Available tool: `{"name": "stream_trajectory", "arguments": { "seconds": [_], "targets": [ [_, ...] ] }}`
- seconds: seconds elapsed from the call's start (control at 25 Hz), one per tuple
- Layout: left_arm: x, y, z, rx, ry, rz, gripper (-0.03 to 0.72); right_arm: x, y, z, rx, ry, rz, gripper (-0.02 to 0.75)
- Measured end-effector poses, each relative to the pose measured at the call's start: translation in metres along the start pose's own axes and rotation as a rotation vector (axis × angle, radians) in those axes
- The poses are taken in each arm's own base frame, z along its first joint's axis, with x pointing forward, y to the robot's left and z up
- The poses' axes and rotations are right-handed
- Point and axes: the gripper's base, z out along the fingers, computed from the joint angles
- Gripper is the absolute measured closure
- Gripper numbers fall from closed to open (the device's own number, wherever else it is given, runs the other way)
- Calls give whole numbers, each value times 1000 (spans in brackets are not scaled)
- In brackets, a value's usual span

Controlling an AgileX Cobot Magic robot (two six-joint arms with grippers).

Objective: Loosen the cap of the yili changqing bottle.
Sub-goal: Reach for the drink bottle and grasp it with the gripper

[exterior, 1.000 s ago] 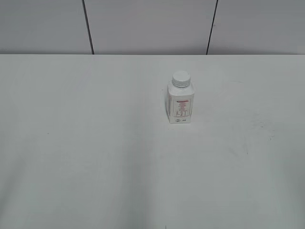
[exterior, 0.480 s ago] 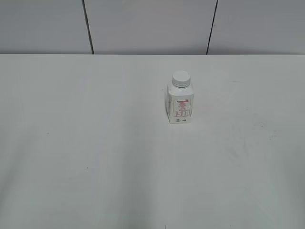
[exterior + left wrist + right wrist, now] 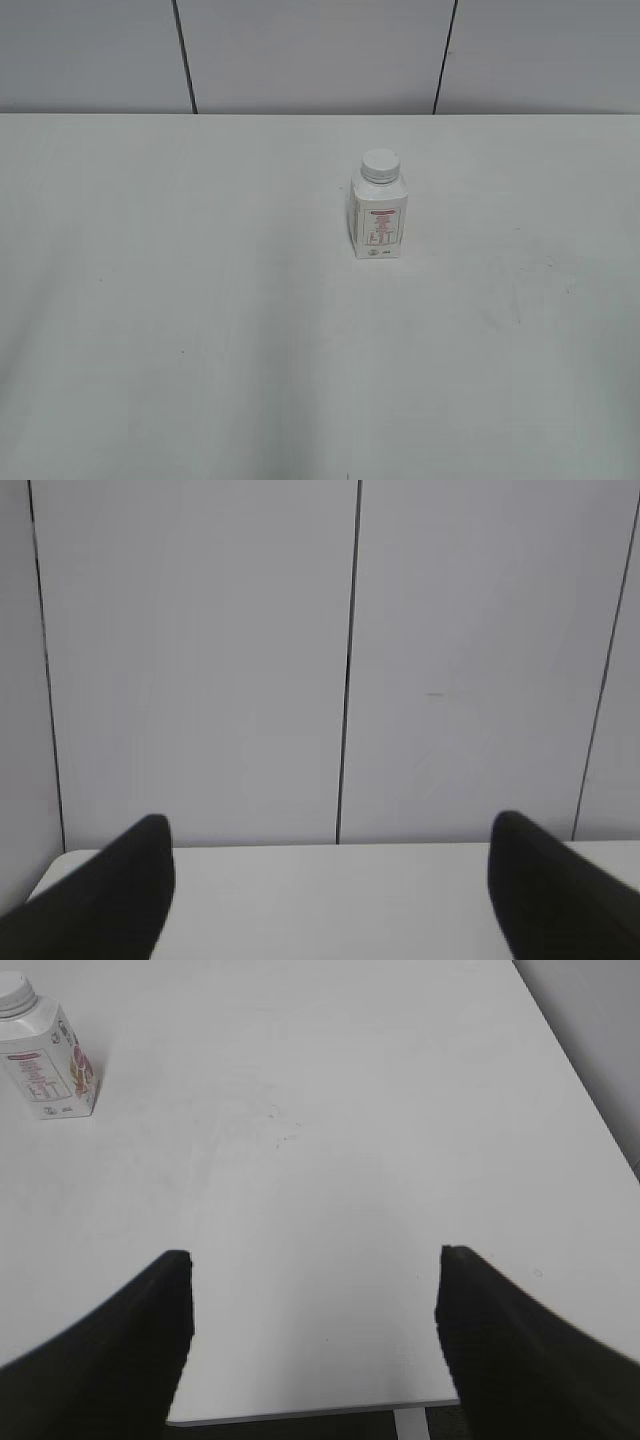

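1. While the yili changqing bottle (image 3: pixel 379 217) stands upright right of the desk (image 3: pixel 200 300) centre, its cap (image 3: pixel 380 164) on, both arms hang back, out of the exterior view.
2. The left tool (image 3: pixel 330 880) and right tool (image 3: pixel 312 1320) are spread wide, holding nothing.
3. Risk, I'd say: twisting the cap without bracing the light bottle could spin or topple it.
4. Against the earlier frames, nothing has shifted; the bottle sits exactly where it was.

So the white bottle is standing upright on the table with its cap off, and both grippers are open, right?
Not quite: the cap is on the bottle, as the exterior view shows. The bottle does stand upright on the table, and the left gripper and right gripper are open.
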Motion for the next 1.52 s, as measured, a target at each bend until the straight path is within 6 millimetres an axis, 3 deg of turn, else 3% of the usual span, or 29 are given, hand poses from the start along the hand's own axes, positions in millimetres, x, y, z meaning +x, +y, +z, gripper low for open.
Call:
{"name": "stream_trajectory", "arguments": {
  "seconds": [0.36, 0.76, 1.16, 1.36, 1.52],
  "targets": [
    [32, 0, 32, -3, 15, -1, 102, 0, 0, 0, 0, 0, 0, 146],
    [45, 1, 88, -9, 88, -10, 102, 0, 0, 0, 0, 0, 0, 146],
    [56, 2, 130, -15, 31, -8, 102, 0, 0, 0, 0, 0, 0, 146],
    [78, 2, 150, -12, 113, 0, 102, 0, 0, 0, 0, 0, 0, 146],
    [94, -6, 159, 87, 183, 119, 108, 0, 0, 0, 0, 0, 0, 146]
  ]
}}
